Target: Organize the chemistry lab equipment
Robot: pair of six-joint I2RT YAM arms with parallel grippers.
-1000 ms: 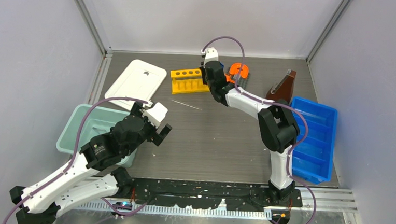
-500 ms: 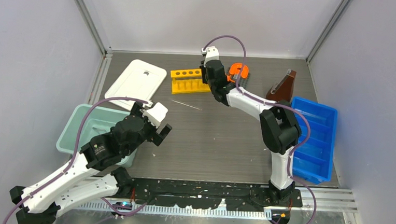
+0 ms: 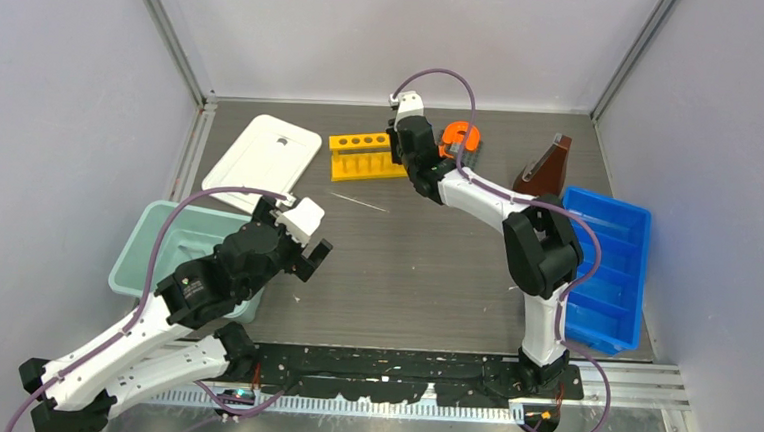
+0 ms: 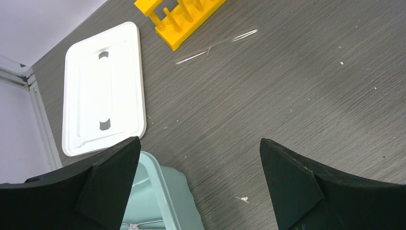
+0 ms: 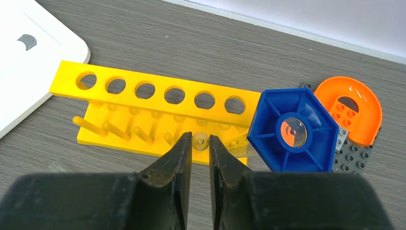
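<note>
Grips small clear piece with right gripper, jaws nearly closed, over yellow six-hole rack. Holds left gripper wide open, empty, beside teal bin.

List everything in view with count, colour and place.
yellow six-hole rack: one, yellow, far centre
small blue hexagonal piece: one, blue, beside rack
orange horseshoe piece: one, orange, beside hexagon
brown cone-shaped flask: one, brown, far right
thin clear rod: one, clear, centre
lid: one, white, left
teal bin: one, teal, near left
blue bin: one, blue, right
small clear piece: one, clear, at rack
left gripper: one, black, open, near left
right gripper: one, black, shut on it
</note>
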